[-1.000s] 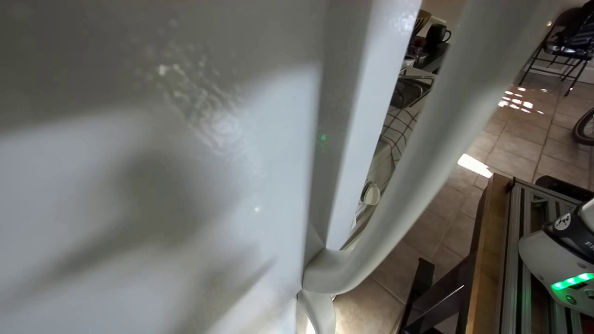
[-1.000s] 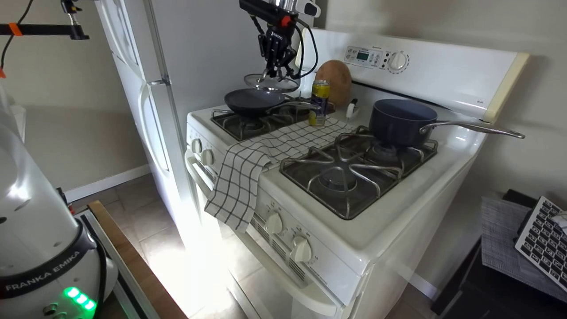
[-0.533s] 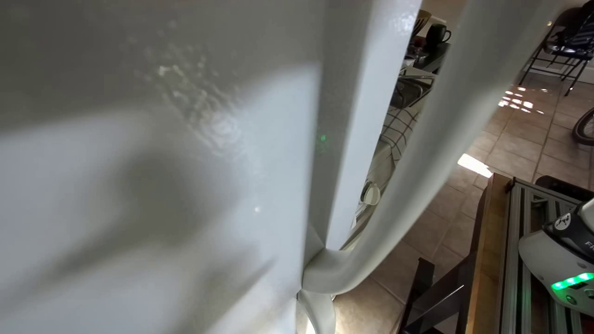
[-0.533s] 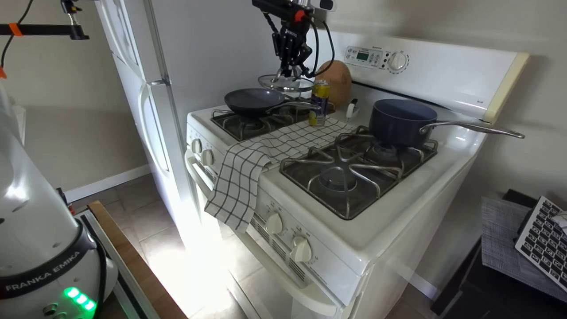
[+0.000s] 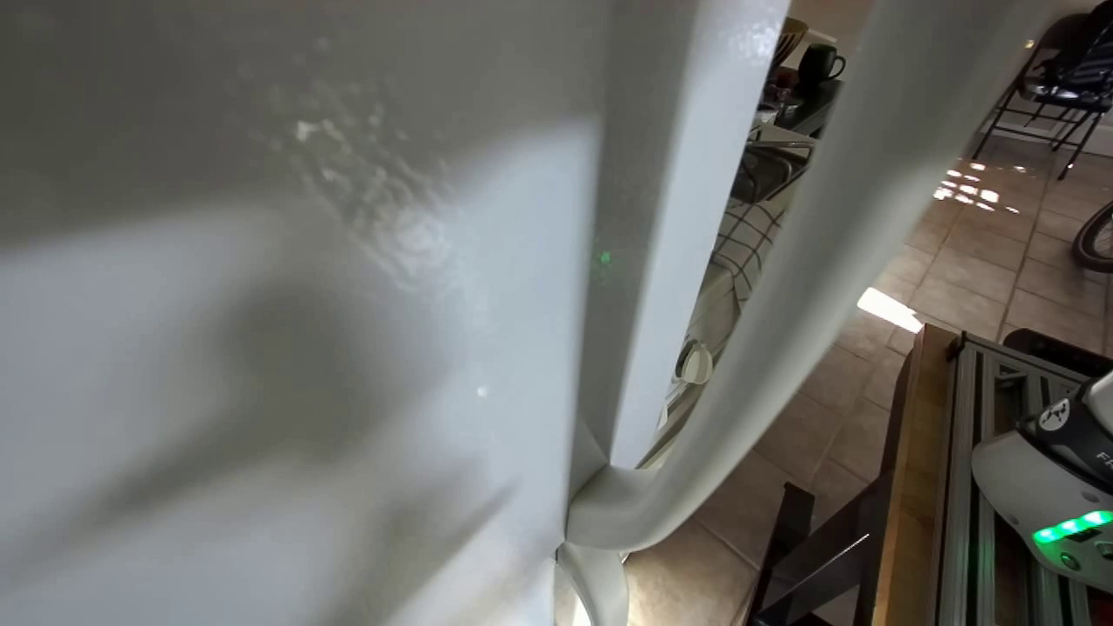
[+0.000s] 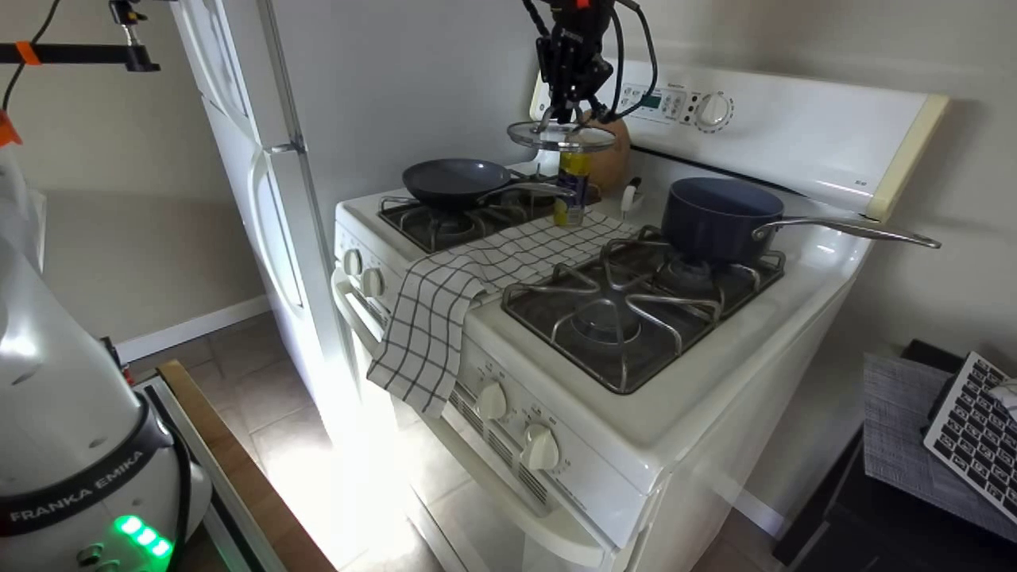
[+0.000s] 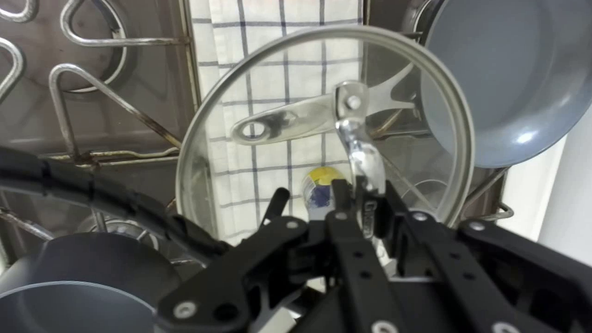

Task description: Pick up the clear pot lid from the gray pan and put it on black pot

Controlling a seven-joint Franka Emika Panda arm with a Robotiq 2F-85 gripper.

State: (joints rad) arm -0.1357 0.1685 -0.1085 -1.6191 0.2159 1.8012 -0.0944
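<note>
The clear glass lid (image 6: pixel 562 141) with a steel rim hangs roughly level in the air, between the gray pan and the black pot. It also fills the middle of the wrist view (image 7: pixel 342 31). My gripper (image 6: pixel 564 113) is above it, and in the wrist view its fingers (image 7: pixel 365 189) are shut on the lid's arched metal handle. The gray pan (image 6: pixel 457 181) sits uncovered on the burner near the fridge and shows in the wrist view (image 7: pixel 499 78). The dark pot (image 6: pixel 719 221) stands open on the far burner, at lower left in the wrist view (image 7: pixel 106 259).
A yellow and purple can (image 6: pixel 570 191) stands below the lid, also in the wrist view (image 7: pixel 321 189). A round wooden piece (image 6: pixel 610 163) leans behind it. A checkered towel (image 6: pixel 433 318) lies between the burners. The stove's back panel (image 6: pixel 755 111) rises behind. The fridge (image 5: pixel 304 304) fills an exterior view.
My gripper and the lid have moved right and slightly up in an exterior view, from above the gray pan's back edge to over the can. The pan and pot have not moved.
</note>
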